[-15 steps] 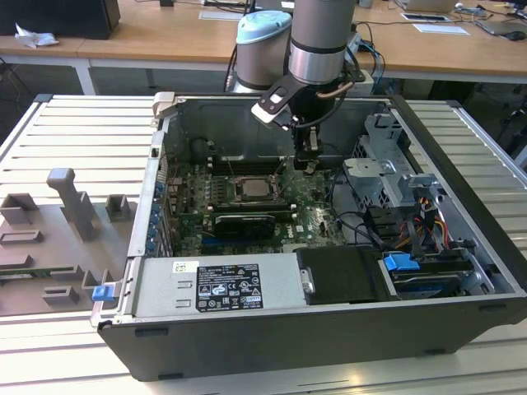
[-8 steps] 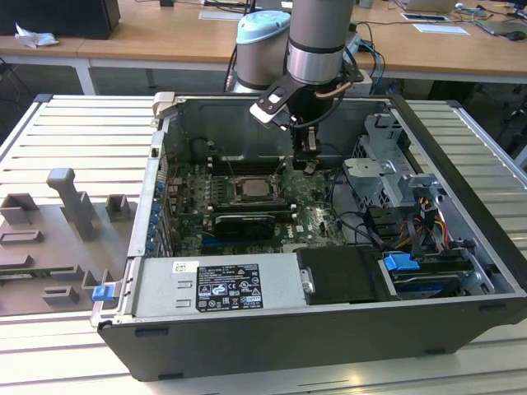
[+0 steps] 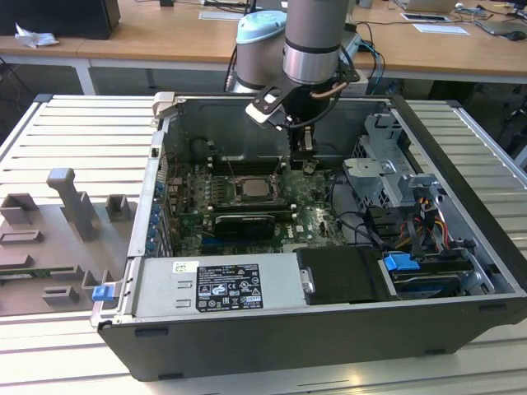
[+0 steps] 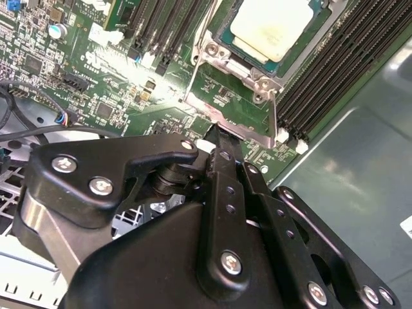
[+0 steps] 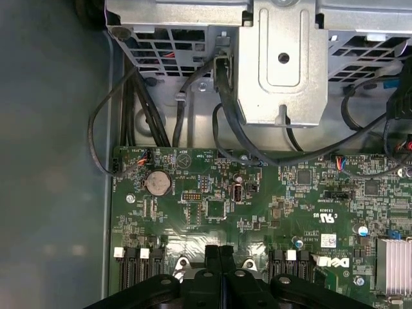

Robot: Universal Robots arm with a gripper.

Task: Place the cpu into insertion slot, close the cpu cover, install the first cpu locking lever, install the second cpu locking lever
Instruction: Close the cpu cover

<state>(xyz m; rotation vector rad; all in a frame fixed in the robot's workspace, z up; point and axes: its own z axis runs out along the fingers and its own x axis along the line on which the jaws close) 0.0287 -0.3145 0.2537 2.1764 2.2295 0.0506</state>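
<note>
Slatted desk (image 3: 66, 123) w/ open PC case (image 3: 461, 164): cpu (image 4: 273, 29) seated in insertion slot (image 4: 223, 32), cpu cover (image 4: 273, 112) still open, my end effector (image 4: 215, 135) clenched empty, tips at cover's free edge, prob to push it.

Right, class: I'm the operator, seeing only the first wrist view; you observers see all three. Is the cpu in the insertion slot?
Observer: Yes, in the second wrist view the cpu lies in the insertion slot.
Operator: And the cpu cover?
Observer: Open: the cpu cover is swung off the cpu, with green board showing through its window.
Operator: Where is the gripper?
Observer: The gripper, shut, has its tip at the cover's edge farthest from the cpu; I cannot tell whether they touch.
</note>
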